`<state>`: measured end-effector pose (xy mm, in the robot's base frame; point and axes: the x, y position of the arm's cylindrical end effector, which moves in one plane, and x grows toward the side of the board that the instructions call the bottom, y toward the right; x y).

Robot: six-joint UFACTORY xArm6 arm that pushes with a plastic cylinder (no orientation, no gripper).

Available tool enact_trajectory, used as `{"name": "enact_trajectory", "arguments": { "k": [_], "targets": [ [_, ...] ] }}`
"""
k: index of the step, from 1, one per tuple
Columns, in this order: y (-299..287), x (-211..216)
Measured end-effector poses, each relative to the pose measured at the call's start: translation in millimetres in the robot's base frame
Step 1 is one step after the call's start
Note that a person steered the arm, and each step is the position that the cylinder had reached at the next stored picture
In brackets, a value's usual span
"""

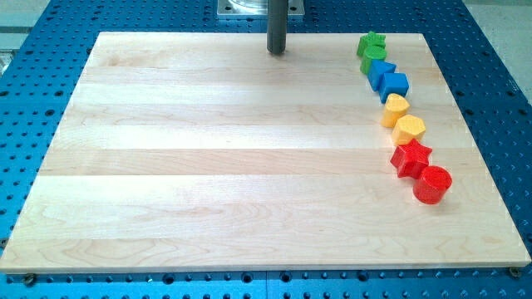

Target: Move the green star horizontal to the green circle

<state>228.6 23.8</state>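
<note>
Your tool [276, 51], a bare rod gripping nothing, stood on the table [208, 166] well left of the green star [371, 43], which touched the green circle [376, 55]; light and rigid, it likely needed a flat-side push.

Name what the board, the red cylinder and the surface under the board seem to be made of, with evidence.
Board: pale wood, matte, showing grain and plank seams. Red cylinder: probably plastic or painted wood; uniform colour, slight sheen. Blue surface: likely painted metal, with a regular hole grid.
</note>
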Motion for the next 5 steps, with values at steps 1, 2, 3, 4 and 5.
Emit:
{"name": "enact_trajectory", "arguments": {
  "k": [1, 2, 3, 4, 5],
  "targets": [
    [8.0, 0.0],
    [17.7, 3.4],
    [27.3, 38.4],
    [48.9, 24.6],
    [114.1, -15.5]
  ]
}}
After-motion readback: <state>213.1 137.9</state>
